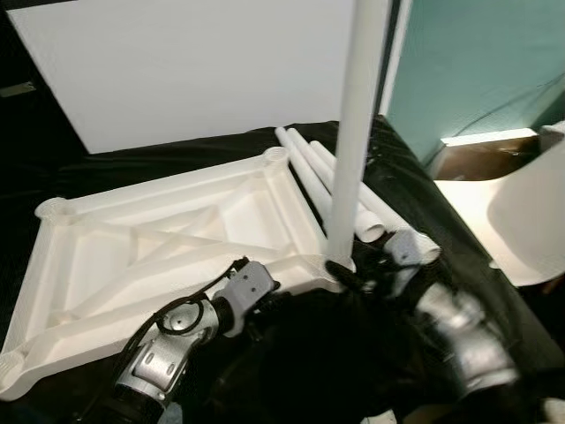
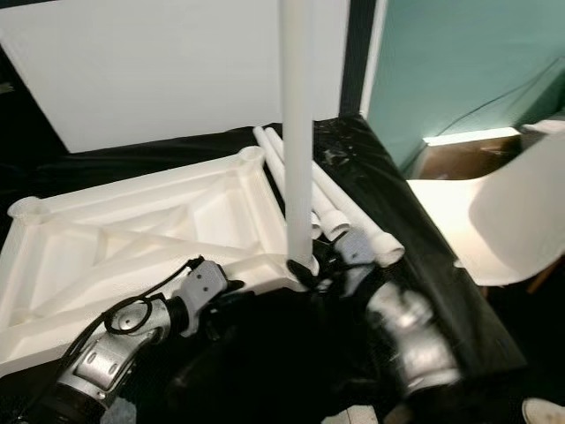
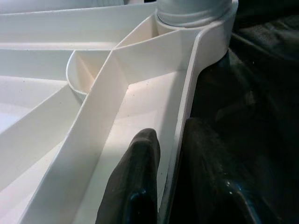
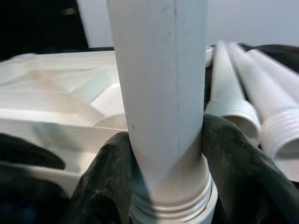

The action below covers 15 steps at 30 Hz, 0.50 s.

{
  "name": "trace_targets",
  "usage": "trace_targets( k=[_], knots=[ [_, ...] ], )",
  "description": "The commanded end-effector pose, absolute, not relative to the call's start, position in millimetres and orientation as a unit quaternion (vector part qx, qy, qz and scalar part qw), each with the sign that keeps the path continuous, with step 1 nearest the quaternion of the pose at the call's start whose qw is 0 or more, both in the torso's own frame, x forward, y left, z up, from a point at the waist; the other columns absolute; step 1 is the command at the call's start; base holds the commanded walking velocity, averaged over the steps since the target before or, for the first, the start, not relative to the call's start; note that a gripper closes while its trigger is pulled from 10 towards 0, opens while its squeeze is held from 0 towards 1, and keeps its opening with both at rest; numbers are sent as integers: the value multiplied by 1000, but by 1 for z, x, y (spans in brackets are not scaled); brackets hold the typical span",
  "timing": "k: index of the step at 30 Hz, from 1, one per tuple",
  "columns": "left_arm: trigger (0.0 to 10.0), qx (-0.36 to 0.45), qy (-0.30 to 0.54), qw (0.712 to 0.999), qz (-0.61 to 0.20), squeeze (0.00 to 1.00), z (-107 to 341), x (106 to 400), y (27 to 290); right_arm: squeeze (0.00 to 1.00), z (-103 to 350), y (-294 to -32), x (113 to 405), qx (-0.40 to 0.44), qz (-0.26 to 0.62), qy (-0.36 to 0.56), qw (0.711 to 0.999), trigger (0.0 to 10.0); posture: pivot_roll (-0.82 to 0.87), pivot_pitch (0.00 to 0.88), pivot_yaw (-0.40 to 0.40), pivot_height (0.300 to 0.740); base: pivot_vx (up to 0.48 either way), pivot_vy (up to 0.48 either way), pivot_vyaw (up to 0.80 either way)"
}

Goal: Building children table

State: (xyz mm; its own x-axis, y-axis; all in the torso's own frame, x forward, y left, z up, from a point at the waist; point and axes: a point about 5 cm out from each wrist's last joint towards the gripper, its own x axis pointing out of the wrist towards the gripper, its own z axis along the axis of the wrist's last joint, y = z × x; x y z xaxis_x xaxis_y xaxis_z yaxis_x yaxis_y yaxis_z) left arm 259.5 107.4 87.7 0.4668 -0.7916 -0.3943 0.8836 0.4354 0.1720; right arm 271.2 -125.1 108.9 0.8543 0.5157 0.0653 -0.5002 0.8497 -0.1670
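The right claw (image 4: 163, 177) is clamping the upright leg (image 1: 357, 132) at its threaded base, seating it in the near right corner socket of the upturned tabletop (image 1: 168, 238). The left claw (image 3: 163, 182) is pinching the tabletop's near rim. A tilted leg could cross-thread. Spare legs (image 1: 309, 168) are lying just right of the tabletop.

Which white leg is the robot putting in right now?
Find the big white upside-down tabletop on the black cloth. At its near right corner, one table leg stands straight up, pinched by the right gripper. The other three legs lie flat beside the tabletop.
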Motion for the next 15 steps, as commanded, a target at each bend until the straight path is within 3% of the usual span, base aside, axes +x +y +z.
trace_targets(
  k=[1, 11, 12, 15],
  knots=[
    [10000, 175, 178, 791, -558, 0, 64, 238, 96, 0, 115, -142, 282, -79, 162, -71, 981, 0, 9, 0, 45, 740, 0, 0, 0],
    [10000, 178, 180, 791, -557, 0, 63, 238, 97, 0, 118, -145, 288, -83, 133, -77, 985, 0, 9, 0, 42, 740, 0, 0, 0],
    [10000, 177, 179, 791, -557, 0, 63, 238, 96, 1000, 119, -140, 290, -84, 179, -71, 978, 10000, 6, 0, 32, 740, 0, 0, 0],
    [10000, 176, 179, 792, -557, 0, 63, 239, 95, 1000, 120, -136, 292, -87, 218, -67, 970, 10000, 6, 0, 32, 740, 0, 0, 0]
  ],
)
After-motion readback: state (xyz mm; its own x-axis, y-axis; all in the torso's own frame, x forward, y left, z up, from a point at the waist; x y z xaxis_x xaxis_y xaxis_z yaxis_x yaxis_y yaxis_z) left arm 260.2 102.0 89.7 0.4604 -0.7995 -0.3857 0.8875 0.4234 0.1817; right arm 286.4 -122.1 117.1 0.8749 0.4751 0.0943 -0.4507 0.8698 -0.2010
